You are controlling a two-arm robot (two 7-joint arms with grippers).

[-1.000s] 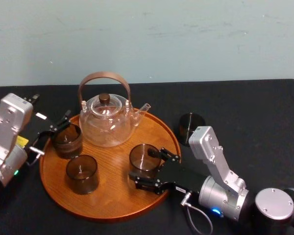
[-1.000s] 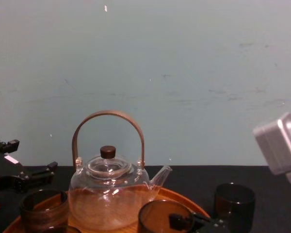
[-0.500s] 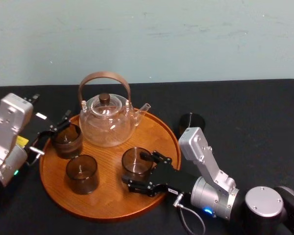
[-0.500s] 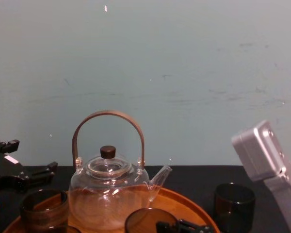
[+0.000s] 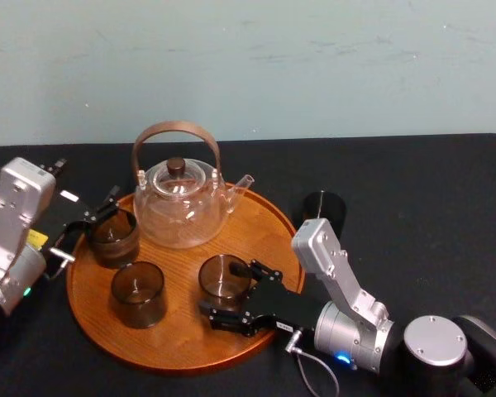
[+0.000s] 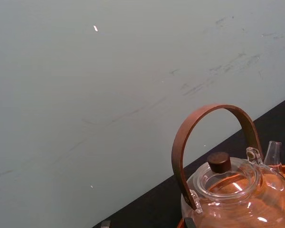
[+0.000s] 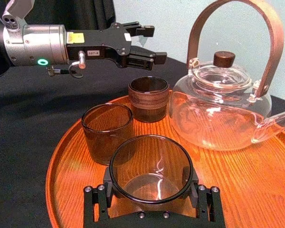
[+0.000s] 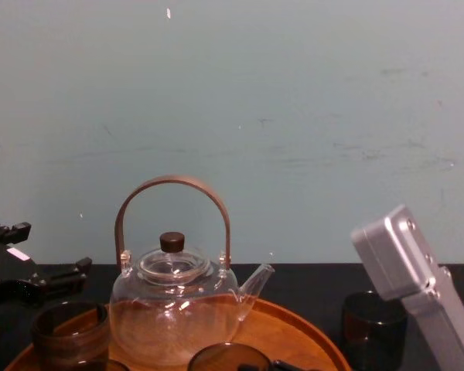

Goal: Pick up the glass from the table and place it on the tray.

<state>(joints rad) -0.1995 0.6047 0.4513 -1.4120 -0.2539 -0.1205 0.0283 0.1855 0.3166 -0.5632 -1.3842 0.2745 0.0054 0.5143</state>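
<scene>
The round orange-brown tray (image 5: 269,227) lies on the black table (image 5: 430,190). My right gripper (image 5: 221,289) is shut on a smoky brown glass (image 5: 223,277) over the tray's front right part. In the right wrist view the glass (image 7: 151,172) sits between the two pads of that gripper (image 7: 149,184), and I cannot tell whether it touches the wood. My left gripper (image 5: 95,225) stands open at the tray's left edge, beside another glass (image 5: 113,236). The right wrist view shows it (image 7: 141,43) behind that glass (image 7: 148,99).
A glass teapot (image 5: 180,205) with a brown hoop handle stands at the back of the tray. Another glass (image 5: 137,294) sits at the tray's front left. A dark glass (image 5: 324,210) stands on the table right of the tray, close behind my right arm (image 8: 414,267).
My right gripper has carried the glass leftward and nearer to me, from the tray's right edge further over the wood. The left arm has not moved.
</scene>
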